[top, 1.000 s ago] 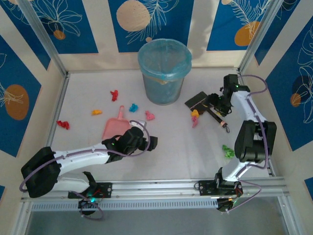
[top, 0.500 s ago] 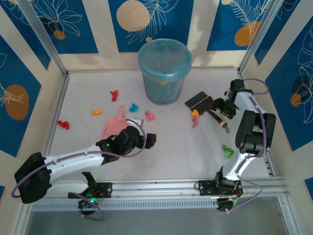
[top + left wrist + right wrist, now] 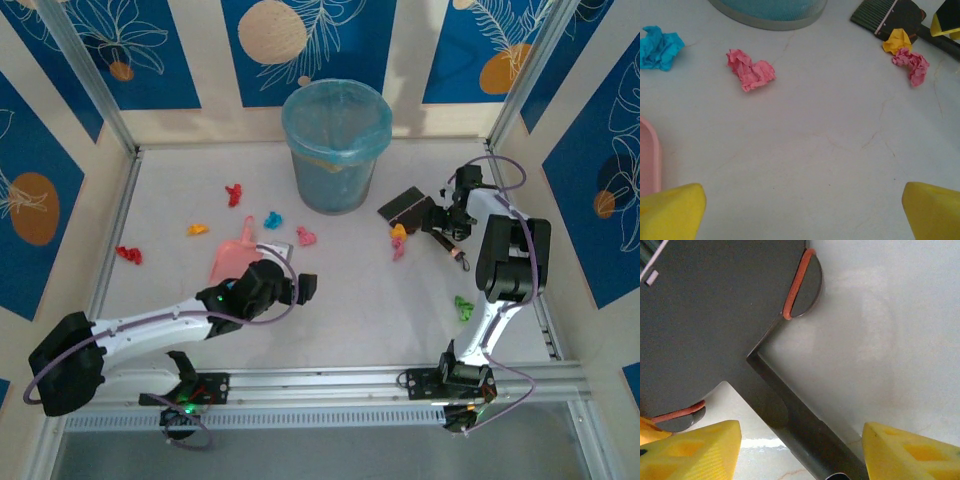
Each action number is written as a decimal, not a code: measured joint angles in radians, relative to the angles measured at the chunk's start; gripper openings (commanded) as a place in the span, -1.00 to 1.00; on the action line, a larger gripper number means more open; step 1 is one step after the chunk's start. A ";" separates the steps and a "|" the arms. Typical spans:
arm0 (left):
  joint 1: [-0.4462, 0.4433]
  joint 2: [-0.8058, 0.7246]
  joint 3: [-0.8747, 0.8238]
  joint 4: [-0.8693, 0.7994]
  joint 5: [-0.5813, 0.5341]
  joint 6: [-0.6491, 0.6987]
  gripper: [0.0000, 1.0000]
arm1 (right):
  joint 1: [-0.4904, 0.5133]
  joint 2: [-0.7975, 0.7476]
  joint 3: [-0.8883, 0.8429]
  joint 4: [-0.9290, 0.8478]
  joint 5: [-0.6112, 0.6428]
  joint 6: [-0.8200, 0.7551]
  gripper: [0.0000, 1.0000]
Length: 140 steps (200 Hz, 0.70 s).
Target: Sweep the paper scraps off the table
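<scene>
Paper scraps lie scattered on the table point(image 3: 350, 300): red point(image 3: 234, 194), orange point(image 3: 197, 229), blue point(image 3: 272, 219), pink point(image 3: 306, 236), yellow point(image 3: 399, 231) and green point(image 3: 464, 308). The left wrist view shows the blue scrap point(image 3: 659, 46), a pink scrap point(image 3: 750, 70) and a yellow one point(image 3: 896, 41). My left gripper point(image 3: 305, 287) hovers open and empty beside the pink dustpan point(image 3: 232, 262). My right gripper point(image 3: 440, 215) is open, and its yellow fingers point(image 3: 695, 450) straddle the black brush's handle point(image 3: 800, 420) without touching it.
A blue-lined bin point(image 3: 336, 145) stands at the back centre. The brush head point(image 3: 408, 207) lies right of it, next to the yellow scrap. Another red scrap point(image 3: 128, 254) sits near the left rail. Patterned walls close three sides.
My right gripper has come down over the brush handle and its jaws have narrowed. The left arm has stretched out a little, its gripper staying by the dustpan.
</scene>
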 measured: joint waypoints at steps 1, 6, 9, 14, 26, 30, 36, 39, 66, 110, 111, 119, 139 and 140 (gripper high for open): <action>0.000 -0.001 -0.001 0.001 -0.001 0.000 1.00 | 0.000 0.000 0.000 0.000 0.000 0.000 0.29; 0.000 -0.003 -0.005 0.007 -0.003 0.003 1.00 | 0.000 0.000 0.000 0.007 -0.002 -0.006 0.29; 0.000 -0.005 -0.008 0.013 -0.003 0.006 1.00 | 0.000 0.000 0.000 0.010 -0.003 -0.008 0.29; 0.000 -0.007 -0.012 0.021 -0.003 0.008 1.00 | 0.002 0.000 0.000 0.014 -0.006 -0.014 0.27; 0.000 -0.010 -0.023 0.041 -0.001 0.009 1.00 | 0.005 0.000 0.000 0.018 -0.014 -0.029 0.25; 0.000 -0.010 -0.026 0.047 0.002 0.010 1.00 | 0.007 0.000 0.000 0.020 -0.015 -0.035 0.25; 0.000 -0.010 -0.029 0.053 0.005 0.013 1.00 | 0.011 0.000 0.000 0.025 -0.018 -0.042 0.24; 0.000 -0.010 -0.032 0.058 0.006 0.014 1.00 | 0.014 0.000 -0.001 0.027 -0.019 -0.045 0.22; 0.000 -0.010 -0.043 0.090 0.010 0.036 1.00 | 0.042 0.000 -0.002 0.037 -0.018 -0.073 0.20; 0.000 -0.010 -0.058 0.132 0.016 0.059 1.00 | 0.084 0.000 -0.002 0.041 0.002 -0.097 0.17; 0.000 -0.010 -0.058 0.132 0.017 0.059 1.00 | 0.085 0.000 -0.002 0.041 0.003 -0.098 0.17; 0.000 -0.010 -0.058 0.135 0.021 0.060 1.00 | 0.089 0.000 -0.003 0.042 0.007 -0.098 0.17; 0.000 -0.010 -0.058 0.147 0.032 0.060 1.00 | 0.095 0.000 -0.016 0.058 0.026 -0.103 0.17; 0.000 -0.010 -0.058 0.147 0.033 0.060 1.00 | 0.095 0.000 -0.018 0.060 0.027 -0.104 0.17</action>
